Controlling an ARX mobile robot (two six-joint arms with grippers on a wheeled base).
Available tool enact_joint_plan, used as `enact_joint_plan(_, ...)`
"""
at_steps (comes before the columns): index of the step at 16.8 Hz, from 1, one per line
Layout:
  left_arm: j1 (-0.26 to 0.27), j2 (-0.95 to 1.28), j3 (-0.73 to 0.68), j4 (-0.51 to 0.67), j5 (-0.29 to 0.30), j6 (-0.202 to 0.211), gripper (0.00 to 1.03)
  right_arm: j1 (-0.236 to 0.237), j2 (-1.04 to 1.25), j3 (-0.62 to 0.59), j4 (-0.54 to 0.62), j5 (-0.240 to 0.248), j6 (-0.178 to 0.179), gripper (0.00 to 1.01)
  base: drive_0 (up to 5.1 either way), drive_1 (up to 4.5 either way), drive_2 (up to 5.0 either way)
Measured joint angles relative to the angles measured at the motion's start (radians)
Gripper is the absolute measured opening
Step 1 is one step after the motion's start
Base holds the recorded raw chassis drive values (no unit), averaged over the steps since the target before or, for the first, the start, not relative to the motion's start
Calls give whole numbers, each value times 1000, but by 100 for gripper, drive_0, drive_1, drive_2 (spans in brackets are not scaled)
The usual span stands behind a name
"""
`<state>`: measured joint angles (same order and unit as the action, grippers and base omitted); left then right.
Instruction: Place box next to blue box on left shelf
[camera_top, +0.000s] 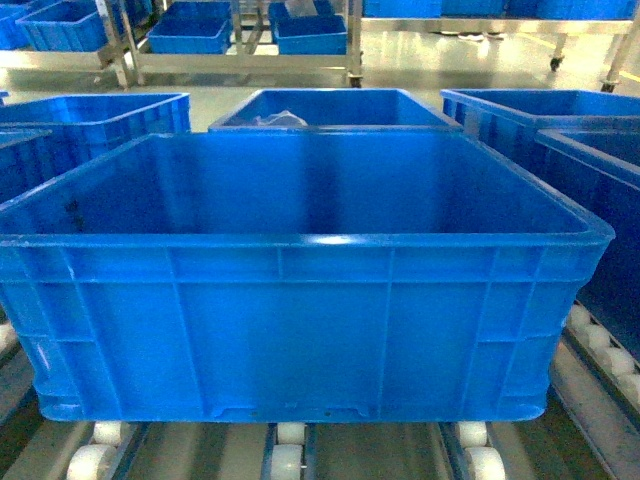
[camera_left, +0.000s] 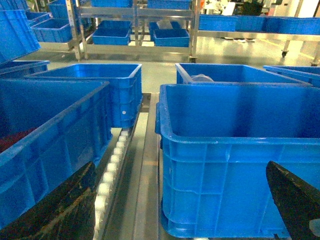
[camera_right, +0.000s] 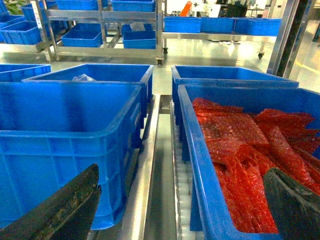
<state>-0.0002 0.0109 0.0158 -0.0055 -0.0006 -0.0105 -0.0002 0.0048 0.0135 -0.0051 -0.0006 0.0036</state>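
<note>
Here the left gripper (camera_left: 180, 210) has its jaws spread wide, one dark finger (camera_left: 60, 210) low at the left edge of its wrist view and the other (camera_left: 295, 200) at the lower right, neither touching anything. The box (camera_top: 300, 330) stands just ahead of them, its near left corner between the two fingers. The right gripper (camera_right: 180, 210) is likewise spread, holding nothing, with the gap between the box and its right-hand neighbour ahead of it.

The box sits upright on the conveyor straight ahead, its base resting on the white rollers (camera_top: 288, 462). The inside of the box is bare and smooth. To its left, across a row of rollers, stands another blue crate (camera_left: 45, 135) with something dark red low inside. To its right stands a crate (camera_right: 240, 150) filled with crumpled red plastic sheeting (camera_right: 250, 150). Behind the box is a further blue crate (camera_top: 335, 108) holding something pale. Beyond, metal racks (camera_top: 240, 60) carry more blue crates.
</note>
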Motion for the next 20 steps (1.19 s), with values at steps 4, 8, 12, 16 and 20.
enact_joint_plan(4, 0, 0, 0, 0, 0, 0, 98, 0, 0, 0, 0, 0, 0, 98, 0, 0, 0)
enact_joint_plan(8, 0, 0, 0, 0, 0, 0, 98, 0, 0, 0, 0, 0, 0, 98, 0, 0, 0)
enact_joint_plan(12, 0, 0, 0, 0, 0, 0, 98, 0, 0, 0, 0, 0, 0, 98, 0, 0, 0)
enact_joint_plan(16, 0, 0, 0, 0, 0, 0, 98, 0, 0, 0, 0, 0, 0, 98, 0, 0, 0)
enact_joint_plan(20, 0, 0, 0, 0, 0, 0, 98, 0, 0, 0, 0, 0, 0, 98, 0, 0, 0)
